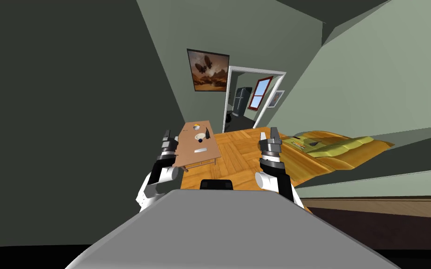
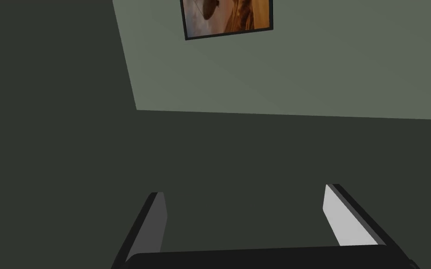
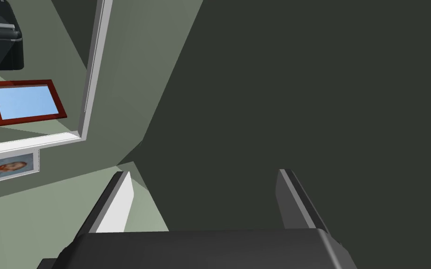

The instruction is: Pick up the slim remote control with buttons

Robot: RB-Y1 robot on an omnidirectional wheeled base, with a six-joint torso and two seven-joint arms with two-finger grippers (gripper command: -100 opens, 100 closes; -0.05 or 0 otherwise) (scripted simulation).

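Table point(image 1: 189, 145): brown top, standing on the parquet floor point(image 1: 245, 156) along the left wall.
Items on the table:
- White plate point(image 1: 200, 137), at mid-length, nearer the right edge.
- Dark upright object point(image 1: 207, 134), just beside the plate at the right edge; type cannot be told.
- Small dish point(image 1: 196, 126), near the far end.

Sofa point(image 1: 345, 148): yellow-green, against the right wall, well apart from the table.
Far wall: framed picture point(image 1: 208, 70), then a white door frame point(image 1: 256, 73) beside it.
Through the doorway: dark fridge point(image 1: 242, 100), red-framed window point(image 1: 260, 92), small portrait point(image 1: 276, 98).
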